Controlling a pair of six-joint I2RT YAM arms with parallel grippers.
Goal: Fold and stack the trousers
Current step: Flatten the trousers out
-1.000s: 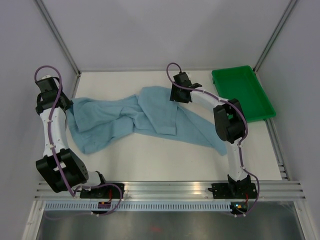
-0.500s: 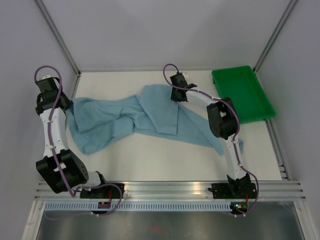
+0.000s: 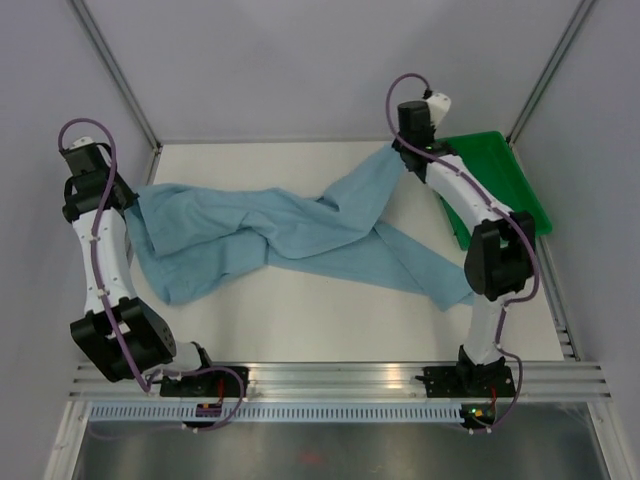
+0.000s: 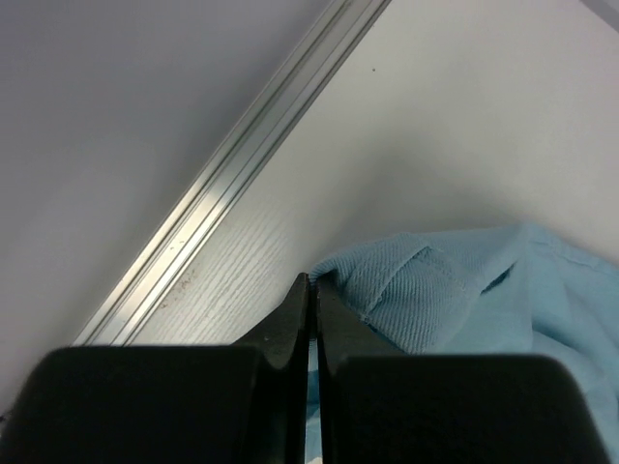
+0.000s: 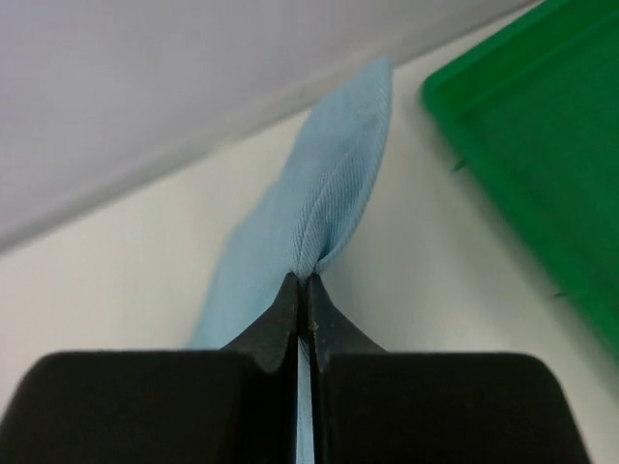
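Right tool [image 5: 302, 278] and left tool [image 4: 311, 282] pinch trousers [image 3: 300, 225].

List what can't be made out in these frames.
- Top view: both grip points are hidden under the wrists. Only the wrist views show the left gripper and right gripper shut on the trousers.
- Top view: part of the green tray is covered by the right arm.
- Right wrist view: most of the tray is cut off by the right edge.
- Wrist views: the cloth inside each pinch is hidden by the fingers.
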